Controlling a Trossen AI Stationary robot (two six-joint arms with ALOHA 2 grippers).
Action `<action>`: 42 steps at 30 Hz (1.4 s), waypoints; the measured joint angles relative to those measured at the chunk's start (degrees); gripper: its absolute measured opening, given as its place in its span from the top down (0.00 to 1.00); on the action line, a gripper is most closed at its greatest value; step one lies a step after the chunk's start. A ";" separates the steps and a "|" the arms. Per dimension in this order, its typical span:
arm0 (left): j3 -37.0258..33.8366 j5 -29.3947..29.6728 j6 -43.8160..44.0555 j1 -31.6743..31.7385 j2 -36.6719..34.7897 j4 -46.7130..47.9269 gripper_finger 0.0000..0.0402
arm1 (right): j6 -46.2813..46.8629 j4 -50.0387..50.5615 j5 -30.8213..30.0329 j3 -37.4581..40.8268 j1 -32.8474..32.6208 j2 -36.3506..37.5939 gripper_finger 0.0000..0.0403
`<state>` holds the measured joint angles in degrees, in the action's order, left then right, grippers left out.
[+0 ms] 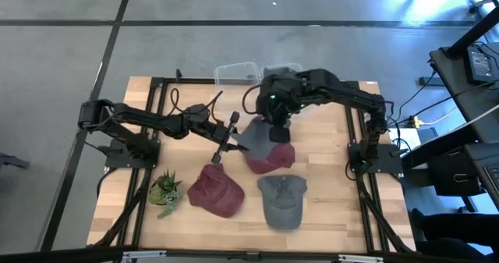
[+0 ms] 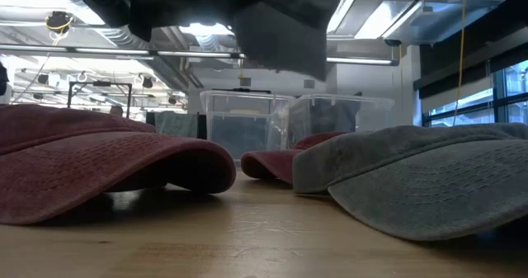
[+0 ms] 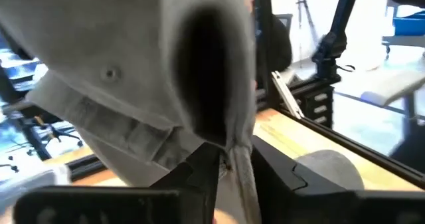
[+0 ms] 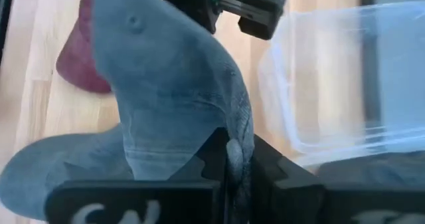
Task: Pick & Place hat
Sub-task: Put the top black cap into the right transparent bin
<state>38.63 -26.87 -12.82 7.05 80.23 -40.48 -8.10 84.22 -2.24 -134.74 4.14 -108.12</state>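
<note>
Grey hat (image 1: 256, 135) lifted mid-table, pinched by both left gripper (image 1: 232, 142) and right gripper (image 1: 274, 127), fingers closed on fabric. Beneath: maroon hats (image 1: 216, 191), grey cap (image 1: 282, 200). Clear bins (image 1: 238, 72) behind; plant (image 1: 166, 191) near left edge. No legible writing.

Surface (image 1: 327, 208): pale wooden butcher-block top on a black metal frame.
- Faded red cotton cap (image 1: 215, 191), front centre-left.
- Second red cap (image 1: 271, 157), mid-surface, partly covered.
- Grey denim cap (image 1: 281, 200), front centre-right, near both red caps.
- Small green potted plant (image 1: 165, 191), front left.
- Two clear plastic bins (image 1: 237, 72), far edge, side by side.
</note>
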 joint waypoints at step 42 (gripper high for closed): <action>0.00 6.36 2.65 1.38 -17.64 27.90 0.55 | 11.06 0.85 -23.07 4.42 17.02 9.61 0.94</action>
<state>38.63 -20.51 -10.17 8.43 62.59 -12.58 2.96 85.07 -25.31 -130.31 21.16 -98.51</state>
